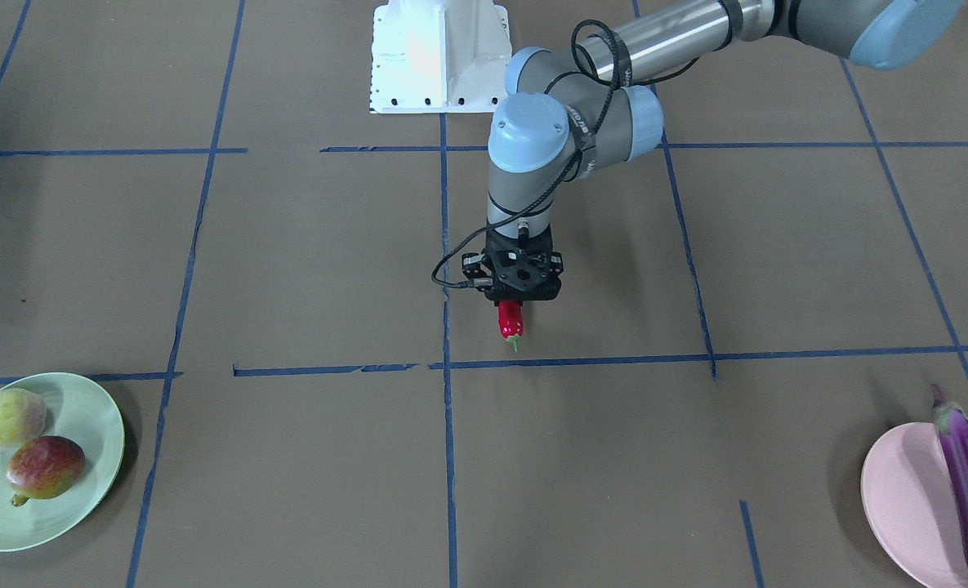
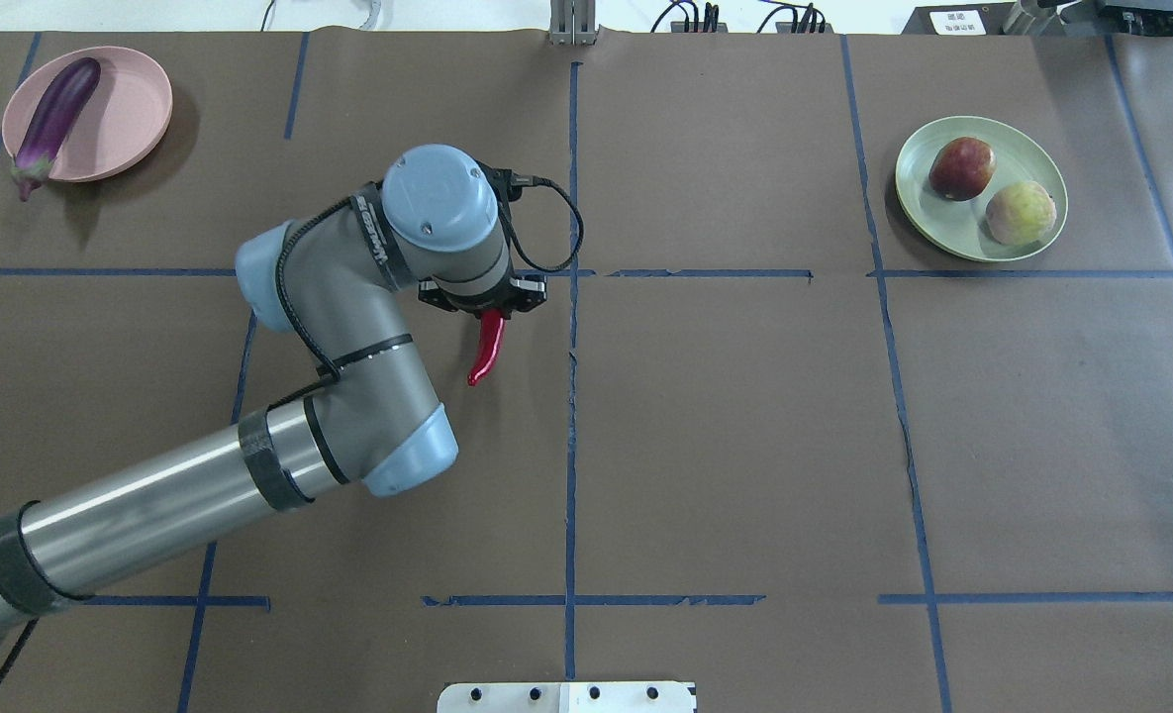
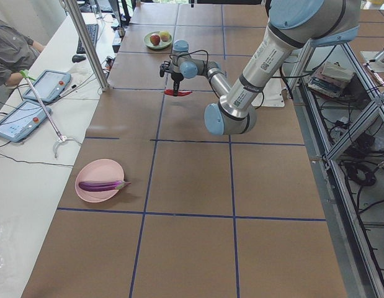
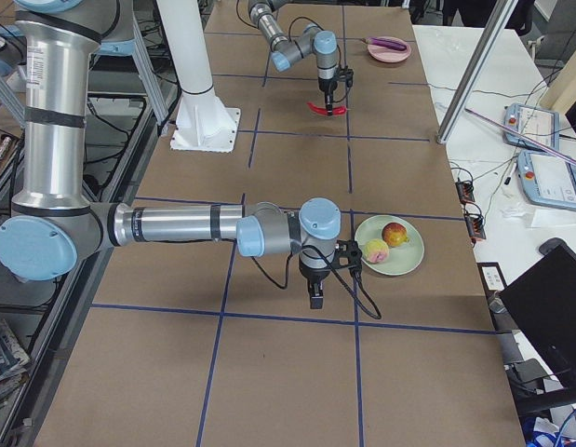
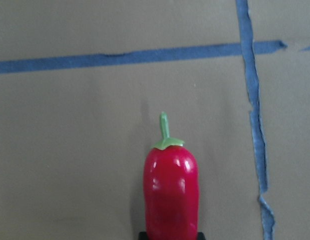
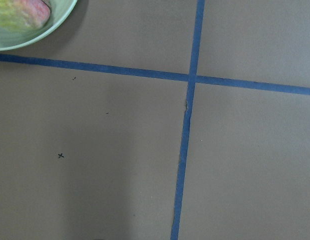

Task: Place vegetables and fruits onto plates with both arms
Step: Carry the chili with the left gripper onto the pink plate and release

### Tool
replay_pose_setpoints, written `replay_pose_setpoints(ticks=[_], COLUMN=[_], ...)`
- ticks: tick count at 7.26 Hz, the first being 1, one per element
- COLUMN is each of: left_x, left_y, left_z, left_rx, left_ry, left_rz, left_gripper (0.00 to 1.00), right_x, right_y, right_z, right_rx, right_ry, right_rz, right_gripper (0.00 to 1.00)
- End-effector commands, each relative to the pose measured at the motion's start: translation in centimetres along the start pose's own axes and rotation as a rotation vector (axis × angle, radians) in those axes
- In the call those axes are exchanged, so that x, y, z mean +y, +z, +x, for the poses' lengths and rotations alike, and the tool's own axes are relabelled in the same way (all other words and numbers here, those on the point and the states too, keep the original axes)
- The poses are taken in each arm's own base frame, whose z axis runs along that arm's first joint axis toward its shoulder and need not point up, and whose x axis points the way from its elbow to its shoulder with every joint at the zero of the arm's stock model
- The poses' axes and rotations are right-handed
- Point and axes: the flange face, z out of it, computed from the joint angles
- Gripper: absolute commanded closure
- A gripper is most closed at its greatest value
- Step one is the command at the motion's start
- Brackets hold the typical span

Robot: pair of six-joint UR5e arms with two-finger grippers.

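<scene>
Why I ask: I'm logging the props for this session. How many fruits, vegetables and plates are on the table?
Fruits: 2 (pale yellow-green fruit, red mottled fruit)
Vegetables: 2 (eggplant, chili pepper)
Plates: 2 (mint green plate, pink plate)
Total: 6
</scene>
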Motion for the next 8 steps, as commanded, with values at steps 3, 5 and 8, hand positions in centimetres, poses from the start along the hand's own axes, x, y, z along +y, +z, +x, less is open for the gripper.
replay_pose_setpoints(ticks=[3,5,8], left_x=[-22.5,-27.2,-26.8], left_y=[-3.3,-1.9,5.6], left_z=[-26.5,-38.8,-46.6], left_rx=[-0.158,-0.196,-0.253], left_ry=[-0.028,0.062,0.105], left_rz=[-0.037,-0.077,-0.035], left_gripper=[1.0,1.0,0.99], right_x=[0.1,0.0,0.1], right_y=[0.2,0.2,0.2], right_z=[0.1,0.1,0.0], right_rx=[-0.004,-0.002,-0.004], right_ry=[0.002,-0.001,-0.001], right_rz=[-0.004,-0.003,-0.003], right_gripper=[0.0,0.0,0.0])
